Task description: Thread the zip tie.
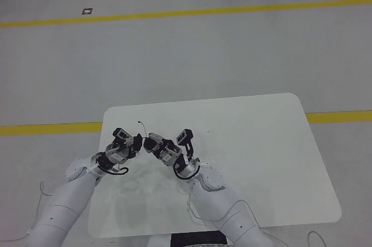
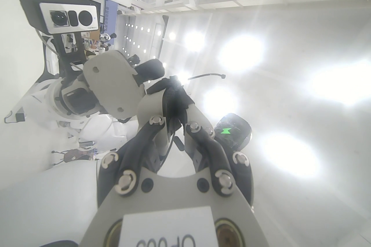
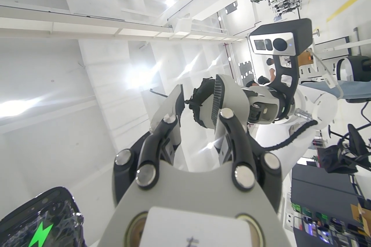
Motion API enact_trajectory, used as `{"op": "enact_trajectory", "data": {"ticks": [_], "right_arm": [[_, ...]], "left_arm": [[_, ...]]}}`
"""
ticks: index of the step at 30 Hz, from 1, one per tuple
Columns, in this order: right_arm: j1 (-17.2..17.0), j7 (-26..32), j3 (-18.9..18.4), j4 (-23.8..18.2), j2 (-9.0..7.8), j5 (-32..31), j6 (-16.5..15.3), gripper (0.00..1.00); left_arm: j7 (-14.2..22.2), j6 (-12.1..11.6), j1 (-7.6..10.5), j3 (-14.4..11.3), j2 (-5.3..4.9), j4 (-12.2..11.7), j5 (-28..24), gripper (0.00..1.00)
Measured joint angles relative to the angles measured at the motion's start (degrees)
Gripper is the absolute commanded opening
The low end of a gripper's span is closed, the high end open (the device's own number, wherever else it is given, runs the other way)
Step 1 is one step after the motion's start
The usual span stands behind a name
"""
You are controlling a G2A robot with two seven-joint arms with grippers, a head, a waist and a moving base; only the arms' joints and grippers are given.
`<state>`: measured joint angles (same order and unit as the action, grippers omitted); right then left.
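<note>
Two claws meet tip to tip above the table (image 1: 254, 154); the left claw (image 2: 174, 103) is pinched tight on the black zip tie (image 2: 207, 75), whose free length juts out past the pads in a gentle bow and ends in a small knob, too small to tell whether it is the head; the right claw (image 3: 197, 104) has its jaws parted just in front of the left one's tips, with nothing plainly held between them. The tie looks featherlight, thin and springy, slick plastic likely to twist or slide in the pads; it is best gripped close to the end being guided, flat faces against the pads, so a short stub is stiff enough to aim; a firm squeeze should not crush it.
</note>
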<state>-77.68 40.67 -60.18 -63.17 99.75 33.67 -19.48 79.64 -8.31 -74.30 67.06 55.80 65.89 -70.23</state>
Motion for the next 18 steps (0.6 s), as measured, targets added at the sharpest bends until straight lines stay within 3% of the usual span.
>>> {"op": "enact_trajectory", "data": {"ticks": [9,10,12,18], "right_arm": [[-0.29,-0.41,0.49,-1.18,-0.17,-0.29,0.0,0.12],[-0.31,-0.54,0.49,-1.23,-0.18,-0.33,0.0,0.05],[-0.32,-0.72,0.46,-1.29,-0.18,-0.32,0.0,0.0],[-0.42,-0.98,0.23,-1.59,-0.2,-0.53,0.0,0.0]], "left_arm": [[0.0,0.0,0.0,0.0,0.0,0.0,0.0,0.0],[0.0,0.0,0.0,0.0,0.0,0.0,0.0,0.0],[0.0,0.0,0.0,0.0,0.0,0.0,0.0,0.0],[0.0,0.0,0.0,0.0,0.0,0.0,0.0,0.0]]}}
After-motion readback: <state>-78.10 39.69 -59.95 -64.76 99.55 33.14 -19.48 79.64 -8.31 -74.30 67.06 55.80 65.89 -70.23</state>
